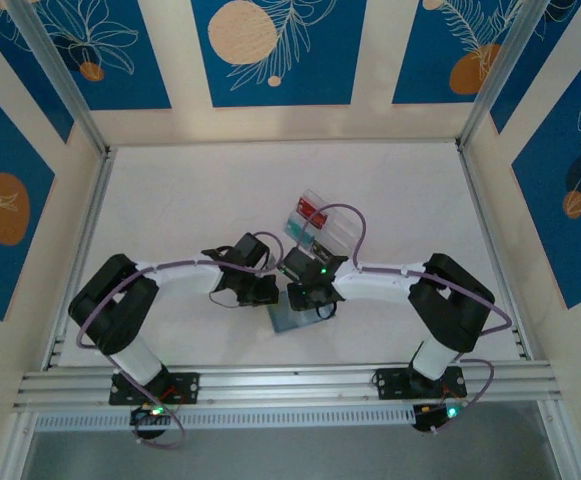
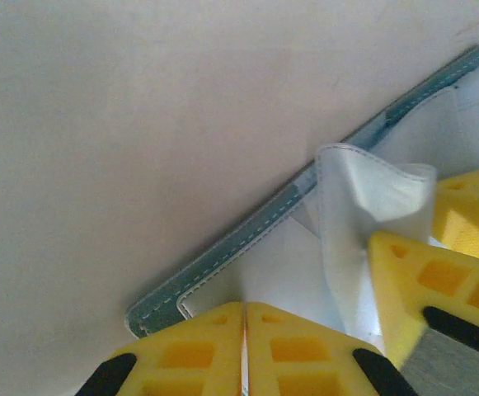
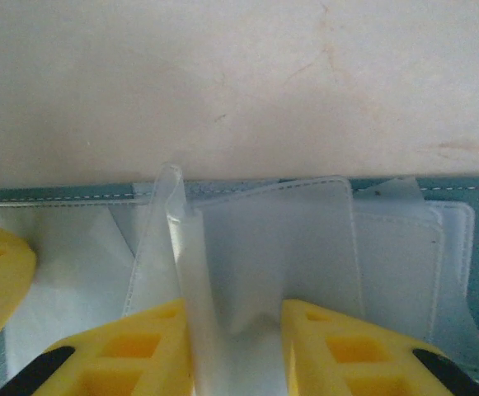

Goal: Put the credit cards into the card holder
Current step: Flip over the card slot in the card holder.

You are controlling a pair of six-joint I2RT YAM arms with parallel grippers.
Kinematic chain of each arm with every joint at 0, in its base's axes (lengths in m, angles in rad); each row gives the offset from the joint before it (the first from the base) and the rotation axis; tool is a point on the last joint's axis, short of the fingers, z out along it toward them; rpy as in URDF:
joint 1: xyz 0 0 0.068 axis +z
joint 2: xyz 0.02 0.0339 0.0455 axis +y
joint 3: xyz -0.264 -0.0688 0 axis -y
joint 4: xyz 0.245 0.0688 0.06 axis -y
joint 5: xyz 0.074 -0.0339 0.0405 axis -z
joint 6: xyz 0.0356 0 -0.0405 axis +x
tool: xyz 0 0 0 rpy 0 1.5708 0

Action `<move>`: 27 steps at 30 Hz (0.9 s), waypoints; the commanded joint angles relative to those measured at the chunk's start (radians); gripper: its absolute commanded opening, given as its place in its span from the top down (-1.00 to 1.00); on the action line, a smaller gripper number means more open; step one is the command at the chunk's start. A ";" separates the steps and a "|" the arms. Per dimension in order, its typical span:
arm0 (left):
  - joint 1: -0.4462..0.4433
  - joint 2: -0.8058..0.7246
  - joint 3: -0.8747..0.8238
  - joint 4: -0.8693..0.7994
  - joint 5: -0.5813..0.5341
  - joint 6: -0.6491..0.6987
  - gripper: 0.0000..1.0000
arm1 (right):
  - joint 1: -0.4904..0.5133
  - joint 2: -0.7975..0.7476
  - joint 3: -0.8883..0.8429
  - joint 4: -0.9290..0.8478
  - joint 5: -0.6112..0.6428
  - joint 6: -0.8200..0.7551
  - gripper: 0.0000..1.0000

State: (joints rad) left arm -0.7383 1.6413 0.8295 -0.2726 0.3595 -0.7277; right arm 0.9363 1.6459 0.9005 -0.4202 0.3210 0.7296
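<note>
OK, I see the card holder (image 1: 292, 318) lying open on the table (image 1: 170, 200) between both arms. Left gripper (image 2: 245, 346) fully closed at its edge; right gripper (image 3: 237, 330) part open around a clear sleeve (image 3: 223, 272).

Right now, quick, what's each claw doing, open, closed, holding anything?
Left claw: closed, pressed on the open blue-grey soft card holder.
Right claw: partly closed around one of its clear plastic sleeves; not gripping it yet.

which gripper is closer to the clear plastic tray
Right. The right gripper sits just below the clear plastic tray, over the open card holder. The left gripper is further left of the tray, at the holder's left edge.
</note>
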 commanded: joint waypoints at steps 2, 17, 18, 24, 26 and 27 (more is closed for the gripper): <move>-0.012 0.024 -0.004 0.004 -0.030 0.012 0.82 | -0.030 -0.032 -0.065 0.025 -0.089 0.010 0.33; -0.015 0.035 -0.068 0.021 -0.026 0.098 0.82 | -0.014 -0.170 -0.011 -0.248 0.184 0.011 -0.01; -0.014 0.031 -0.068 0.024 -0.021 0.099 0.82 | -0.015 -0.170 -0.013 -0.229 0.152 -0.010 -0.02; -0.014 0.028 -0.061 0.009 -0.008 0.118 0.82 | 0.003 -0.152 0.027 -0.268 0.163 0.001 0.06; -0.015 0.029 -0.062 0.010 0.001 0.121 0.82 | 0.020 -0.187 0.049 -0.309 0.202 0.018 0.14; -0.014 0.031 -0.061 0.013 0.009 0.126 0.82 | 0.032 -0.211 0.061 -0.320 0.210 0.018 0.19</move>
State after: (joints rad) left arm -0.7418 1.6482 0.7990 -0.2203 0.3588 -0.6353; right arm 0.9440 1.4918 0.9154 -0.6643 0.4747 0.7280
